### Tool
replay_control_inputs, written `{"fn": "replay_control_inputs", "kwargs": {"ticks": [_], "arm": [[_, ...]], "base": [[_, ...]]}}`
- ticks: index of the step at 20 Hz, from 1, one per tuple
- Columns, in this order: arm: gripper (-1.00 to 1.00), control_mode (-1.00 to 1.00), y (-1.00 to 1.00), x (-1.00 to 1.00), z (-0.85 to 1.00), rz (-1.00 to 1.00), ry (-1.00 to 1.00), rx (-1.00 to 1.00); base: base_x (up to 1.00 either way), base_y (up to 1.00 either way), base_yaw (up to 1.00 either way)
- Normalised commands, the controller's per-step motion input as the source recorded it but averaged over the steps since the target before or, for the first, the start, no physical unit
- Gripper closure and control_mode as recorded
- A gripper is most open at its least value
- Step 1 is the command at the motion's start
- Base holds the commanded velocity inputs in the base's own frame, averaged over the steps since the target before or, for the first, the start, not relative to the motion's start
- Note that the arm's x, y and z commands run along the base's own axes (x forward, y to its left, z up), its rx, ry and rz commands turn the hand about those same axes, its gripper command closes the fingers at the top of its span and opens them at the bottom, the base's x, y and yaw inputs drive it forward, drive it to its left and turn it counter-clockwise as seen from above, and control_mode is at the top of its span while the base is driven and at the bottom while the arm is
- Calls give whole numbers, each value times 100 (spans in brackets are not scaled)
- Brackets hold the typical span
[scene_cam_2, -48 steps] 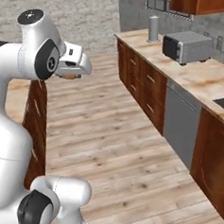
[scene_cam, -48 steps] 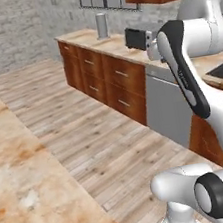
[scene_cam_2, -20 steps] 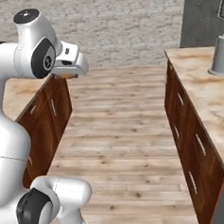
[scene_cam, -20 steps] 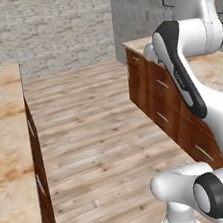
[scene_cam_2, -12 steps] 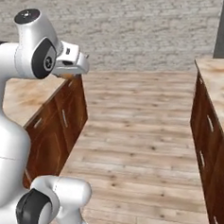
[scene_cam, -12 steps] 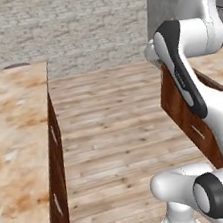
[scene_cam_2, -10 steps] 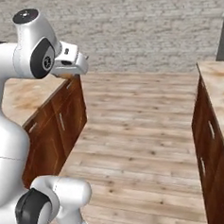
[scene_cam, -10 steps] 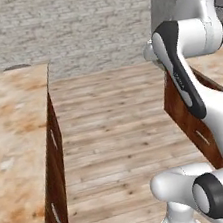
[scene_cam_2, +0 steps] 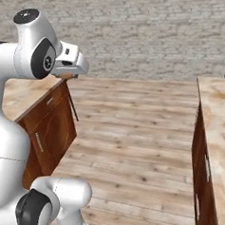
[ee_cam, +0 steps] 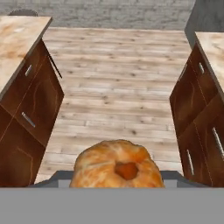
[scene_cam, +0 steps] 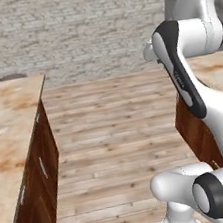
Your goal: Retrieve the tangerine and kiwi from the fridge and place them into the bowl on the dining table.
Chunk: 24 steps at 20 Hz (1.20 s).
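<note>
Above the wooden floor (ee_cam: pixel 118 87), the end effector (scene_cam_2: pixel 70 74) is closed around the tangerine (ee_cam: pixel 117 165).

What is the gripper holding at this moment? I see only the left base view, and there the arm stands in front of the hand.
Observer: The gripper is closed on the tangerine; in the hand view the fruit sits between the fingers.
Operator: Where is the hand compared with the dining table?
Observer: In the right base view it hangs by the far corner of the dining table, higher than the top.
Operator: What lies in front of the hand?
Observer: The hand view looks along a wooden floor between the table and a counter.
</note>
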Motion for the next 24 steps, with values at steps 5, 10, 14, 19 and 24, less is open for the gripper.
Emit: {"fn": "replay_control_inputs", "kwargs": {"ticks": [5,10,14,19,24], "arm": [[100,100,0,0,0,0,0,0],[100,100,0,0,0,0,0,0],[100,100,0,0,0,0,0,0],[100,100,0,0,0,0,0,0],[100,100,0,0,0,0,0,0]], "base": [[100,-45,20],[100,-38,20],[100,-23,17],[100,-22,25],[100,-31,49]]}}
